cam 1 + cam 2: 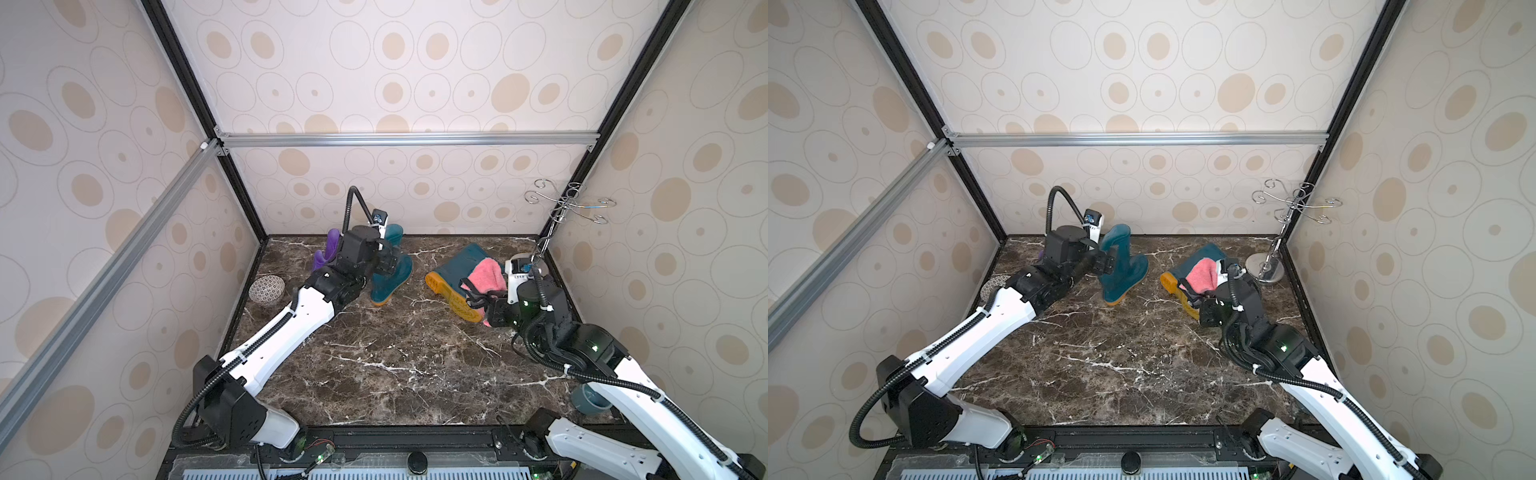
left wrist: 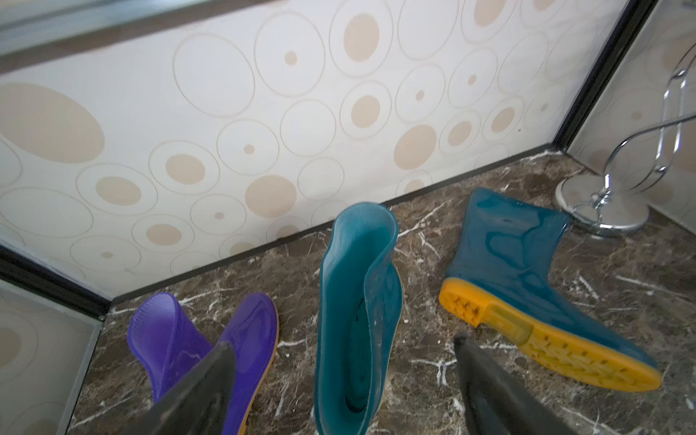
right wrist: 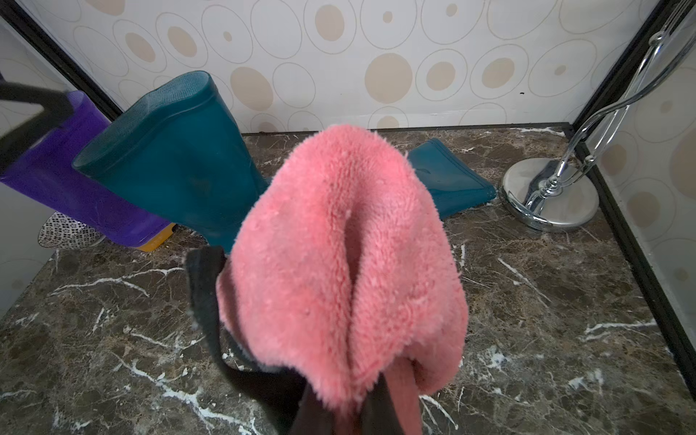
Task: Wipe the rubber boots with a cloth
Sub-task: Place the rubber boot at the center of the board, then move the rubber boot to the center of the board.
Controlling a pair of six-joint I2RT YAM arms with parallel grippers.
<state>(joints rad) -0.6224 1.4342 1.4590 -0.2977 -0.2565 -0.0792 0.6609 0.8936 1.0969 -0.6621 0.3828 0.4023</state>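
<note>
Holding the fluffy pink cloth [image 1: 487, 272] tight in the right claw [image 1: 478, 297].
The glossy teal rubber boot [image 1: 457, 259] lying sideways sits just beyond it, nearest this arm; the left claw [image 2: 341, 342] is open.

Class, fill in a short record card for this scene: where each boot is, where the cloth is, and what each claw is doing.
purple boot: upright, back left
standing teal boot: upright beside it
fallen teal boot: on its side, yellow sole showing
cloth: pink, gripped by right claw
left claw: open, beside the standing teal boot's shaft
right claw: shut on cloth
also there: metal stand, patterned bowl
</note>
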